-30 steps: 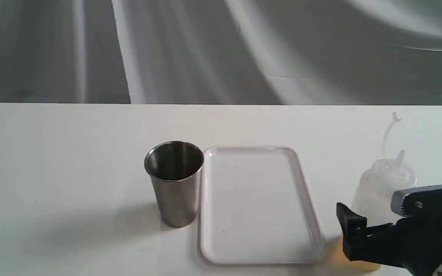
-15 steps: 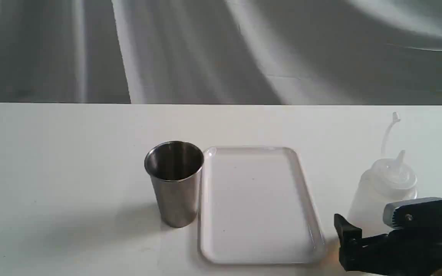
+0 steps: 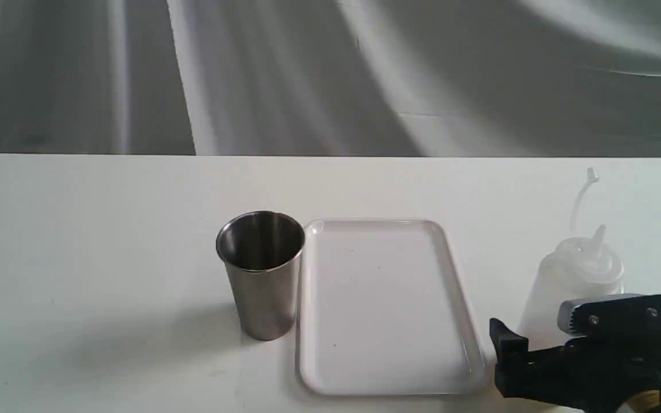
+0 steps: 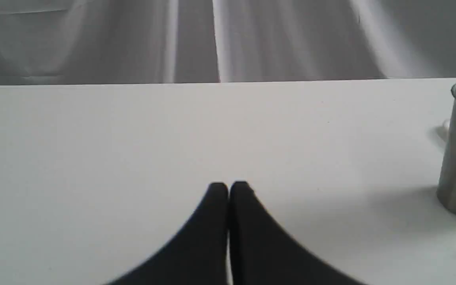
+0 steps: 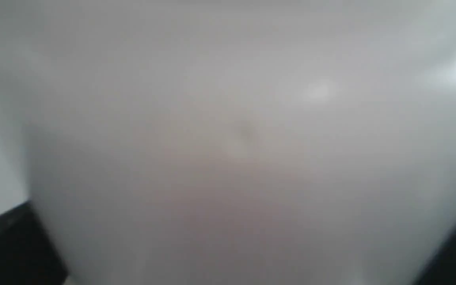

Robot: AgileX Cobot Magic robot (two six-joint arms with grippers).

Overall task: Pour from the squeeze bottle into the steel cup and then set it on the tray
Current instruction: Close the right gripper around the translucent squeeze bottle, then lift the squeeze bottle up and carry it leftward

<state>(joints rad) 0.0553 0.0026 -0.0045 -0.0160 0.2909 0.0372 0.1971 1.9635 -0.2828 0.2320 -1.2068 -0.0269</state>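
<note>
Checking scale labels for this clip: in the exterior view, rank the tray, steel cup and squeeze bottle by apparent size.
1. The tray, clearly largest.
2-3. The squeeze bottle and steel cup look alike; the bottle's base is hidden and it stands nearer, so unranked.

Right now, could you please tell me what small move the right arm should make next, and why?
Probably close the right gripper on the squeeze bottle. Its fingers stand wide apart with the bottle's body filling the space between them in the wrist view, and the bottle stands upright on the table, so a grip must come before pouring into the steel cup.
</note>
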